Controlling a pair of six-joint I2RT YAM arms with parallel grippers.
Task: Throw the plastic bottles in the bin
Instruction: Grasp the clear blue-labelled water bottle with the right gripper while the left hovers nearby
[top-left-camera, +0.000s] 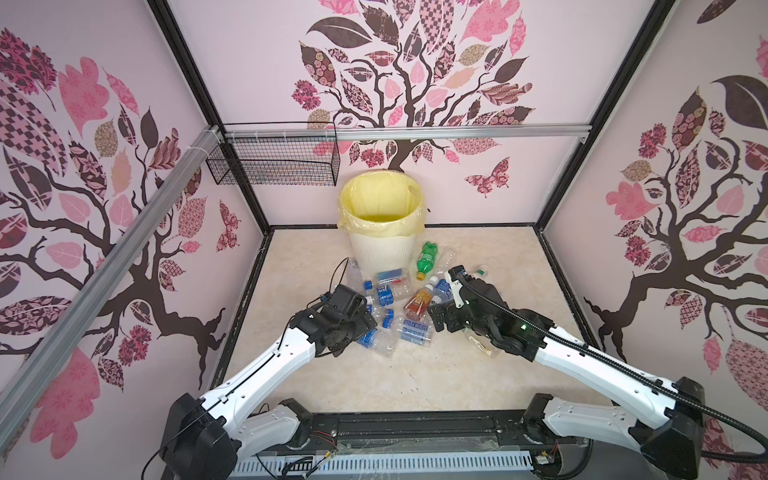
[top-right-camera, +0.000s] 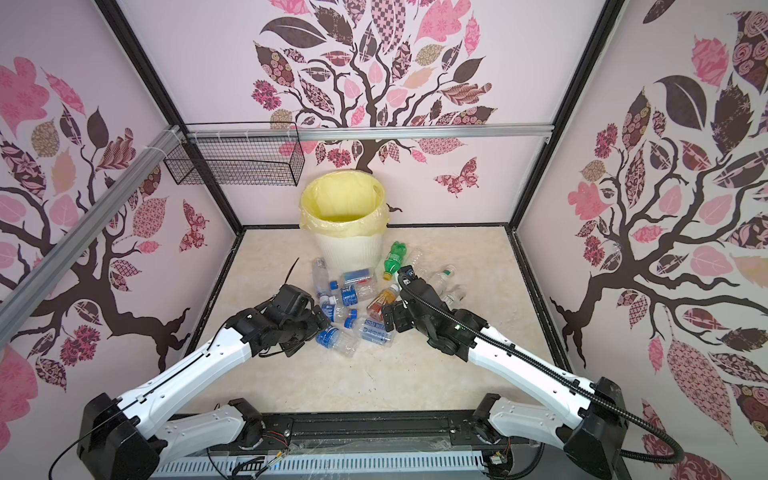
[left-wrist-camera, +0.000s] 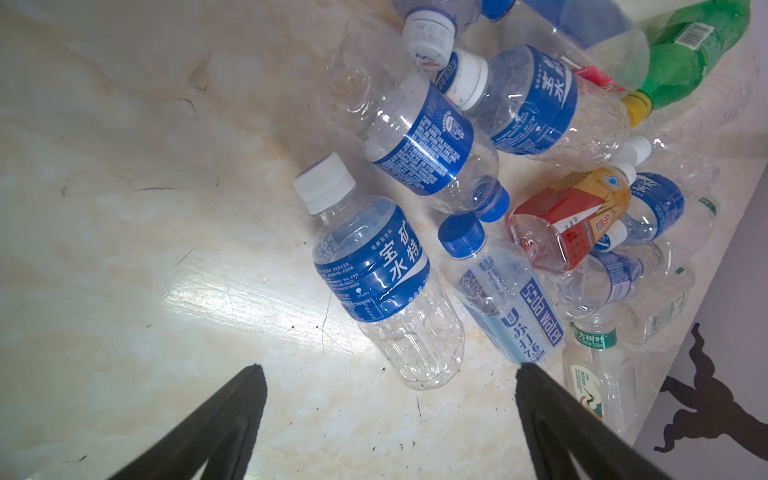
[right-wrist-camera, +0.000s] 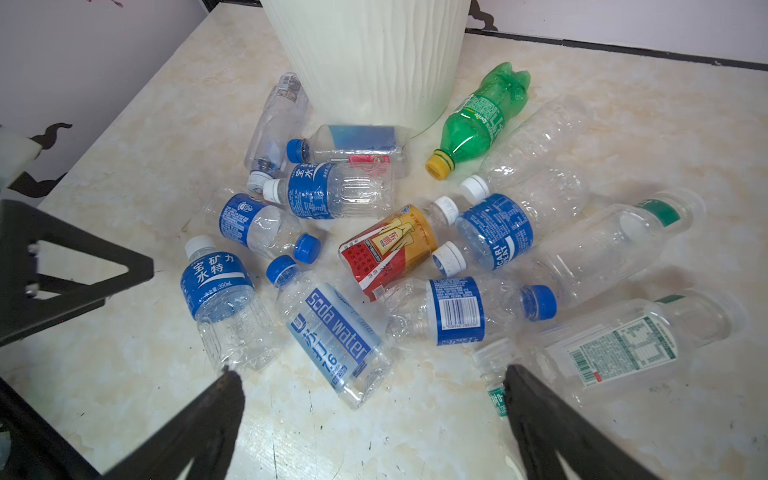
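- Left arm (top-left-camera: 286, 361): white link shells, black joints; thin black cable (top-left-camera: 245, 376) along the shell seam.
- Right arm (top-left-camera: 590, 365): same white and black; ribbed black conduit (top-right-camera: 540, 359) alongside; small green light (top-left-camera: 522, 327) at the wrist.
- Left gripper (left-wrist-camera: 388, 368), right gripper (right-wrist-camera: 372, 370): matte black tapered fingers (left-wrist-camera: 232, 415).
- Black shoulder housings; black base rail (top-left-camera: 415, 424) between.

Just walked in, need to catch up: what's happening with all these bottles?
The left gripper and right gripper hang low over the bottles, which lie scattered on the table in front of the bin. Both grippers are open and hold nothing. No bottle shows inside the bin.
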